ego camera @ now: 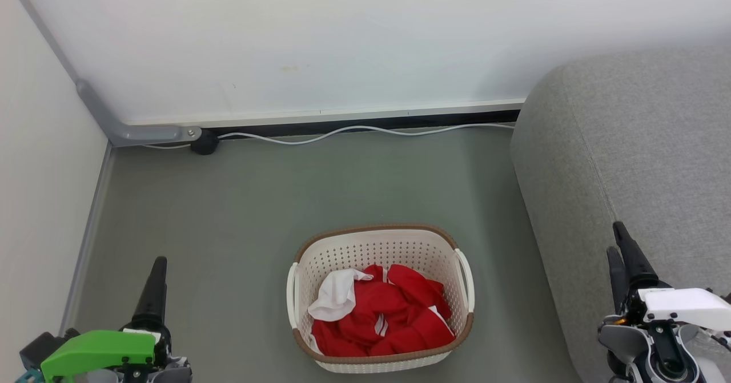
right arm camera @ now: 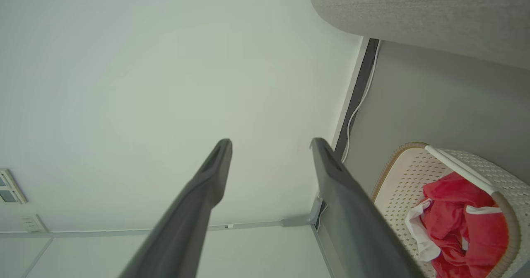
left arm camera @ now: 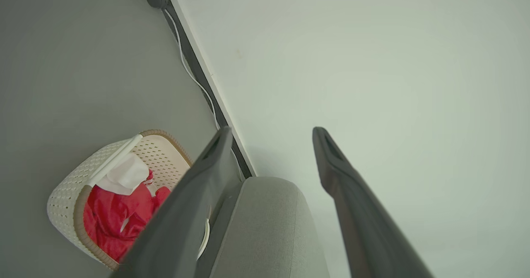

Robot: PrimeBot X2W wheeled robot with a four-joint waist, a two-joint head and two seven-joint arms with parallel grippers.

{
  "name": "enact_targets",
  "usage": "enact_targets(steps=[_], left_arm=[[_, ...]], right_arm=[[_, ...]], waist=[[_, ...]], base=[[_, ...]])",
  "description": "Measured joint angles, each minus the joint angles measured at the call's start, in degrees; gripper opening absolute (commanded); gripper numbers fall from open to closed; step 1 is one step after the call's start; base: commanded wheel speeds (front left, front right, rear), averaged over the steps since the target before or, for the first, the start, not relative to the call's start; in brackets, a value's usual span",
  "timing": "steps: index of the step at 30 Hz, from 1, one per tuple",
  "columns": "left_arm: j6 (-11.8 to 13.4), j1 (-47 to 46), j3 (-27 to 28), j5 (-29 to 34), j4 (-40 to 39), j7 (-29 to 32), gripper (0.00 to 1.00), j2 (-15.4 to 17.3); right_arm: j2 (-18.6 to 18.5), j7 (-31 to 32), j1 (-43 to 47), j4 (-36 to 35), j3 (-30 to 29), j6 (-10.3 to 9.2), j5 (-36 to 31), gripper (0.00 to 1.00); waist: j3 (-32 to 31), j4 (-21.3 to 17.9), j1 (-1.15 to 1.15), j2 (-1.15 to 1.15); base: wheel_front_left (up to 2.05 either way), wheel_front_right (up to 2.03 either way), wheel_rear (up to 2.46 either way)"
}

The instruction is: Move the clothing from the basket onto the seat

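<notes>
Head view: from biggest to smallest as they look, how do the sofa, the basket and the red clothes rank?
sofa, though cut off at the edge
basket
red clothes, lying inside the basket

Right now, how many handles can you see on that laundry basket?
2. The left handle curves along the laundry basket's left wall, and the right handle along its right wall, as the head camera sees it. Its near and far walls show none.

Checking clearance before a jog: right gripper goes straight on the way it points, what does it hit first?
The white wall, most likely: the right gripper is open and aims at bare wall. The sofa and basket sit off to one side of that line. Distance is unclear.
</notes>
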Motion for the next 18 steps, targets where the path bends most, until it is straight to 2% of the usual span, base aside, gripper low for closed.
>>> enact_targets(steps=[5,18], left_arm=[[0.47,-0.02,0.0,4.89,-2.01,-0.98,1.0,0.21],[2.58,-0.02,-2.83,22.18,-6.54,-3.8,1.0,2.0]], right_arm=[[0.01,-0.94,-0.19,-1.46,0.31,-0.56,-4.17,1.0],[-0.19,-3.72,-0.21,-3.7,4.97,-2.48,-17.61,1.0]], waist=[[-0.01,-0.01,0.0,0.0],[0.07,0.05,0.0,0.0]], base=[[0.0,0.0,0.0],[0.0,0.0,0.0]])
